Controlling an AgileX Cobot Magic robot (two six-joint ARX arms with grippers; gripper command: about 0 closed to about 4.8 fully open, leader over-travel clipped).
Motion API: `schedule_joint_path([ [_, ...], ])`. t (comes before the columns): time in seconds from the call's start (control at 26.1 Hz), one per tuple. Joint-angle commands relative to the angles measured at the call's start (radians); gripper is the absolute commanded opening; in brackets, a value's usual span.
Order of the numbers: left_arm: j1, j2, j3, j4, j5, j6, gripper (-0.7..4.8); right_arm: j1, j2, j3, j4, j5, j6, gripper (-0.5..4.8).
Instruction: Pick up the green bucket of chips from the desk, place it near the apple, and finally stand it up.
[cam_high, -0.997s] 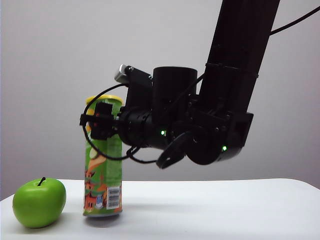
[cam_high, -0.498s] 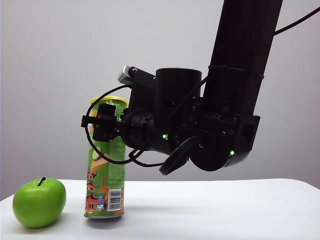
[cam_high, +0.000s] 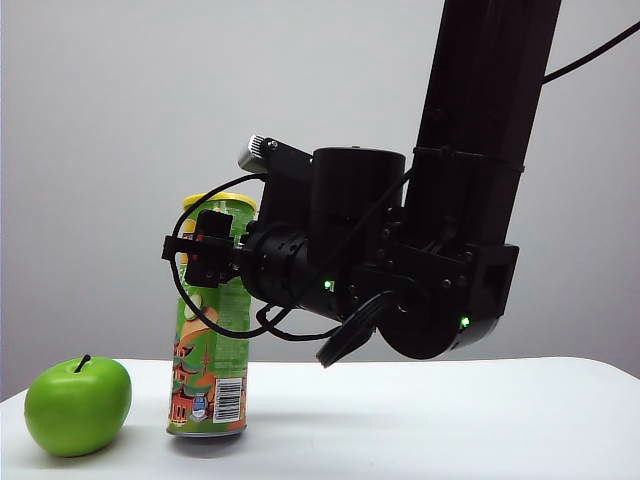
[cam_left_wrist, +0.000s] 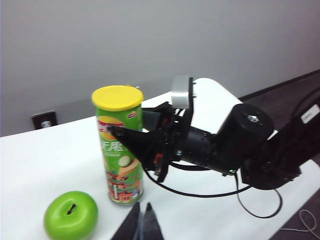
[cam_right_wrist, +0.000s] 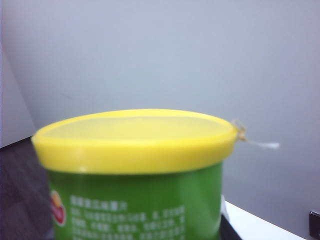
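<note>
Right gripper (cam_left_wrist: 117, 134) clamps upright green bucket of chips (cam_high: 211, 330) | left gripper (cam_left_wrist: 141, 222) closed, empty | apple (cam_high: 78, 405) beside

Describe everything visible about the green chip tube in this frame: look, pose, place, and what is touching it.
The tall green cylindrical chip tube stands upright on the plain white desk, right of the glossy green apple, apart from it. It has a yellow plastic lid, silver bottom rim, colourful printed label and a barcode low on one side. The right gripper is closed around its upper part, fingers level. The left gripper, jaws together, hangs clear of it.
</note>
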Motion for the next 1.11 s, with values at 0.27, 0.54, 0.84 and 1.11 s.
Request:
schedule_joint_path([
  [0.27, 0.001, 0.001, 0.001, 0.005, -0.013, 0.011, -0.05, 0.018, 0.013, -0.007, -0.037, -0.082, 0.0, 2.79],
  [0.54, 0.001, -0.005, 0.001, -0.041, -0.007, 0.008, -0.05, 0.02, 0.01, -0.007, -0.035, -0.058, -0.026, 3.53],
  [0.84, 0.001, -0.037, 0.001, -0.057, -0.008, 0.008, -0.05, 0.02, -0.002, -0.03, -0.033, -0.058, -0.034, 4.54],
  [1.11, 0.001, -0.053, 0.001, -0.058, -0.009, 0.007, -0.05, 0.013, -0.052, -0.08, -0.033, -0.047, -0.131, 4.5],
])
